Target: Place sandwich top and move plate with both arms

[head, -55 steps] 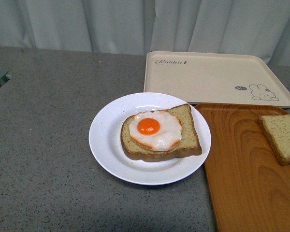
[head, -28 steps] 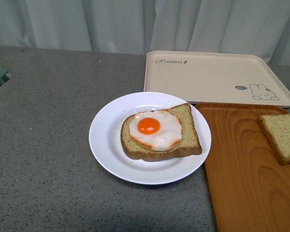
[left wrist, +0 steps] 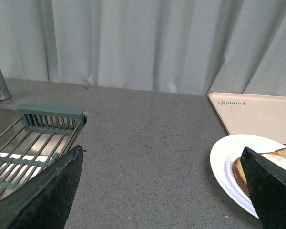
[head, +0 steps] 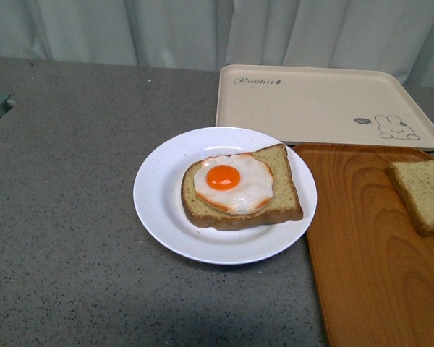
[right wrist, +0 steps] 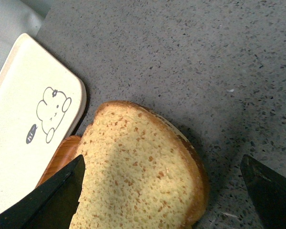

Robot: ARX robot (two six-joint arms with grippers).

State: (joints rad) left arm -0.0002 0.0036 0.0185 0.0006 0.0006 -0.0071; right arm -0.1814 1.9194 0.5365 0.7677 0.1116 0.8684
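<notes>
**Right jaws.** Spread wide, holding nothing. In the right wrist view the two dark tips stand on either side of the sandwich top (right wrist: 138, 171), above it and apart from it. This is probably the stance for a pick-up not yet made.

**Left jaws.** Spread, holding nothing. In the left wrist view only bare bench (left wrist: 148, 157) lies between the tips, with the plate (left wrist: 224, 162) just beside one of them. They are likely waiting for the two-arm carry.

**Sandwich top.** A plain speckled slice lying flat on the wood tray (head: 369, 275) towards its far right, cut by the frame edge in the front view. It is well apart from the plate, so the tray seems to be a holding spot until stacking.

**Plate.** White and round, standing on the bench in mid-scene, probably so that both arms can reach its rim. Its right rim meets the wood tray's edge; whether it touches or overlaps cannot be told.

**Egg slice (head: 282, 206).** It lies on the plate with a fried egg (head: 231, 181) on top, and has no cover yet.

**Cream tray (head: 318, 101).** It lies behind the plate and holds nothing.

**Writing.** "Rabbit" in script (head: 257, 81) at one corner of the cream tray. At the opposite corner is a rabbit drawing (head: 396, 126) with a dark bubble (right wrist: 31, 134) that appears to read "hi".

**Sink rack (left wrist: 50, 117).** It is teal, sits at the far left and plays no part in the task.
</notes>
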